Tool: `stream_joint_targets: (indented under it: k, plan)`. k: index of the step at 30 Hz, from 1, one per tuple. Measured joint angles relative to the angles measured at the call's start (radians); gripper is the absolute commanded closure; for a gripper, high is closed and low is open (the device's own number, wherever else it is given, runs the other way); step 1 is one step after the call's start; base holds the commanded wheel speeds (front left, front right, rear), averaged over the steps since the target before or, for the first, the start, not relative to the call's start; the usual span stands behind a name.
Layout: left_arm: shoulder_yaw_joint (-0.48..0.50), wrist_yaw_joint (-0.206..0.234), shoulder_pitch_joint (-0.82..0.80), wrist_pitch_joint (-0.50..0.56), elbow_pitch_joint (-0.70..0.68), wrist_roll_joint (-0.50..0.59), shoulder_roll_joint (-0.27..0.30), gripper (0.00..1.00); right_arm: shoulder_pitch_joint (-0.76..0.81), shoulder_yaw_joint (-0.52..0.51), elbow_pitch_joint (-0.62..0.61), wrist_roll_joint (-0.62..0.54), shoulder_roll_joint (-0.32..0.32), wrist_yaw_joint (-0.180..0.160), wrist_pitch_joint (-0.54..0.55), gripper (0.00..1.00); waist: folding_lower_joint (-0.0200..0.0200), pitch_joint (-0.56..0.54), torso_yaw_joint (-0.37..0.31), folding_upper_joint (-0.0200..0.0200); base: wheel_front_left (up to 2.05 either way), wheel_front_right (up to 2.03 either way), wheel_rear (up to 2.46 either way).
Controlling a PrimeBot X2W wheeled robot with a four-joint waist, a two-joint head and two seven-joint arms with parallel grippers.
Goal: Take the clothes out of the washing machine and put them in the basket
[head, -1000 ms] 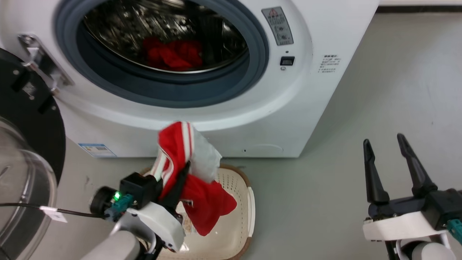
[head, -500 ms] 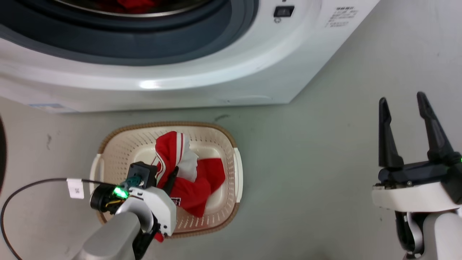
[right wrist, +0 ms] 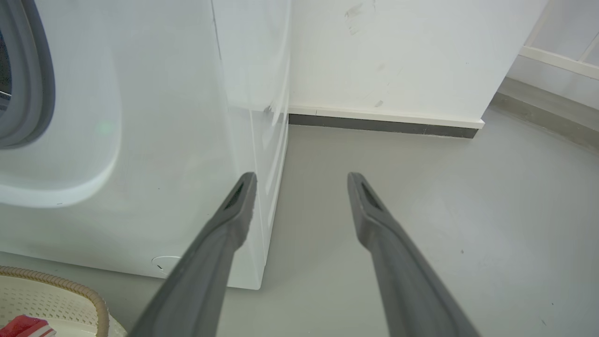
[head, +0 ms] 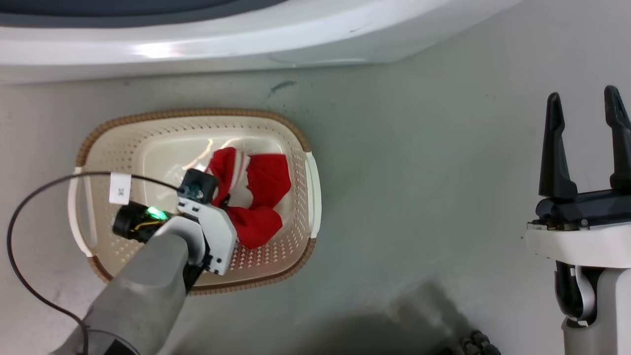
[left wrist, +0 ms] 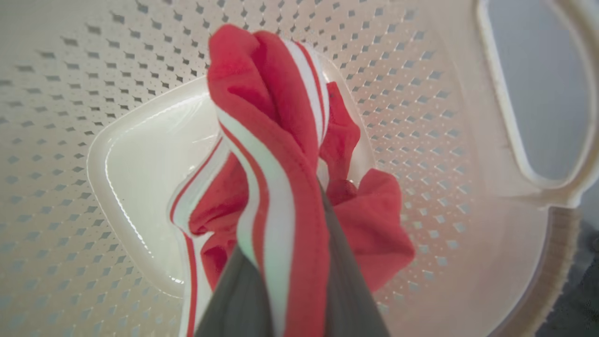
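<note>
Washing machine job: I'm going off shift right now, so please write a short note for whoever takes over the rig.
Grippers: left gripper is shut on the striped red garment, down inside the basket; right gripper is open and empty, over the floor to the basket's right.
The basket stands on the floor in front of the washing machine.
Done: one garment brought into the basket, not yet released.
To do: open the left gripper, lift out, then check the washing machine for anything more.
</note>
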Motion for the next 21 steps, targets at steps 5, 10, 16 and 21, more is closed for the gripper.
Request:
stream_joint_targets:
  k: [5,10,16,21]
  plan:
    - [-0.035,-0.005,-0.044,0.068,0.056,0.023,-0.002,1.0,-0.023,0.001,-0.006,0.011,0.0,0.0,0.0,0.0,0.0,0.068,-0.01,0.0,0.0,0.0,0.0]
    - [-0.055,-0.004,-0.051,0.122,0.073,0.033,-0.009,1.0,-0.034,0.0,-0.006,0.016,0.0,0.0,0.0,0.0,0.0,0.1,-0.022,0.0,0.0,0.0,0.0]
    - [-0.07,0.001,-0.048,0.136,0.082,0.038,-0.014,0.0,-0.035,0.0,0.002,0.017,0.0,0.0,0.0,0.0,-0.0001,0.084,-0.02,0.0,0.0,0.0,0.0]
    - [-0.08,0.0,-0.02,0.124,0.084,0.035,-0.026,0.0,-0.035,0.007,0.015,0.014,0.0,0.0,0.0,0.0,-0.0001,0.037,-0.012,0.0,0.0,0.0,0.0]
